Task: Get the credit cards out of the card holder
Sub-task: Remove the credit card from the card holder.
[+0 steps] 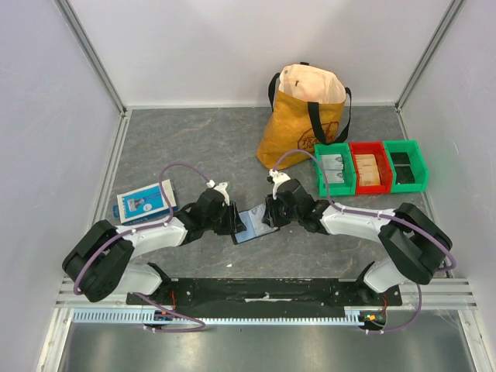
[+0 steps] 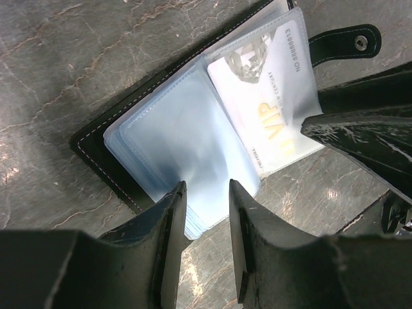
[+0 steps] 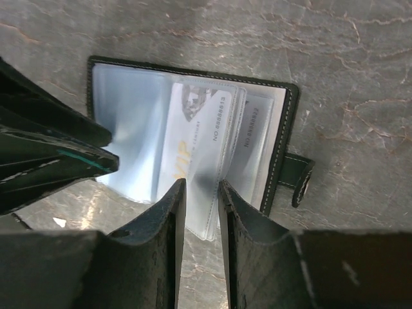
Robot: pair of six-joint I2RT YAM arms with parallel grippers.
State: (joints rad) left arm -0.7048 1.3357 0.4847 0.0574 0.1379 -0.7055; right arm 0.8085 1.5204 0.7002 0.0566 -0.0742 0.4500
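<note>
Left claw point(image 2: 205, 209), right claw point(image 3: 199, 193) astride opposite card holder point(image 2: 95, 147) edges

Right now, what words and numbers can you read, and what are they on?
"VIP": gold letters on the white card in the open card holder.
"NO" and a row of digits: same card's edge; digits too blurred to be sure.
"NO" and digits: second card behind it; unreadable.
Small print line on the white card: too small.
Emblem on the yellow bag: too small.
Print on the blue-and-white box: too small.
</note>
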